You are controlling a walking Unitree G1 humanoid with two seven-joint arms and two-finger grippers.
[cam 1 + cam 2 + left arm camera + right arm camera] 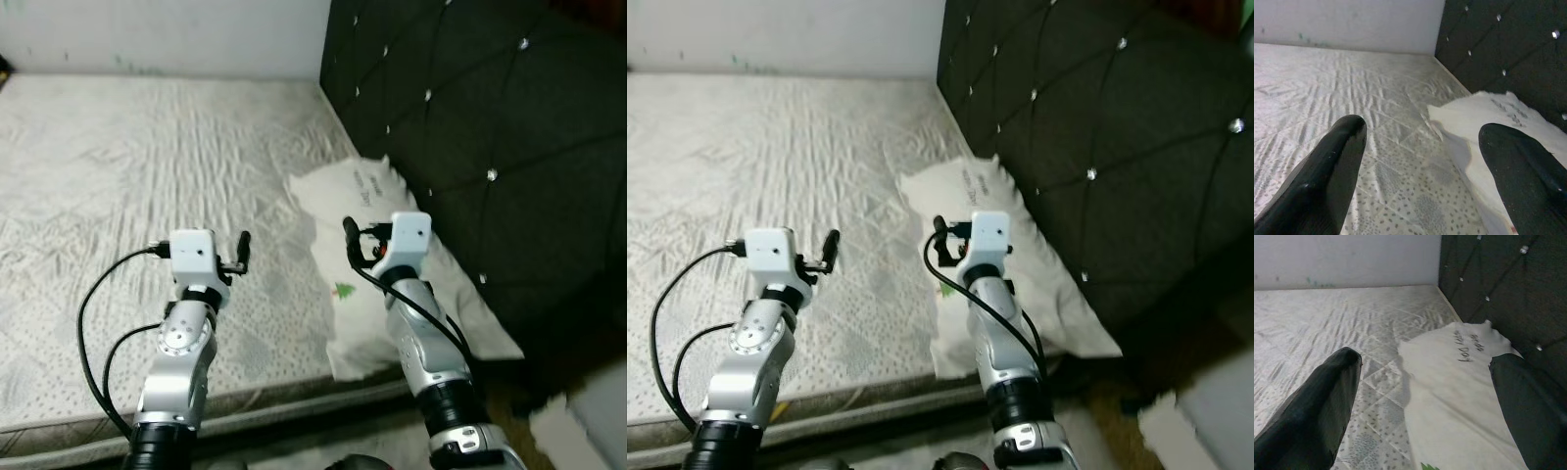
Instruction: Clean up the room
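Note:
A white pillow (333, 201) with dark lettering and a small green print lies on the bare mattress (147, 157), along the black tufted headboard (490, 117). My right gripper (1425, 357) hovers open over the pillow's near half, nothing between its fingers. The pillow (1449, 382) spreads under and ahead of it. My left gripper (1422, 129) is open too, held above the quilted mattress just left of the pillow (1488, 112). In the eye views both grippers, left (240, 257) and right (351, 240), are raised side by side near the bed's front edge.
A white wall (167, 34) closes the far side of the bed. The headboard rises on the right. The mattress's front edge (255, 406) runs under my arms. Something pale (563, 421) lies on the dark floor at the lower right.

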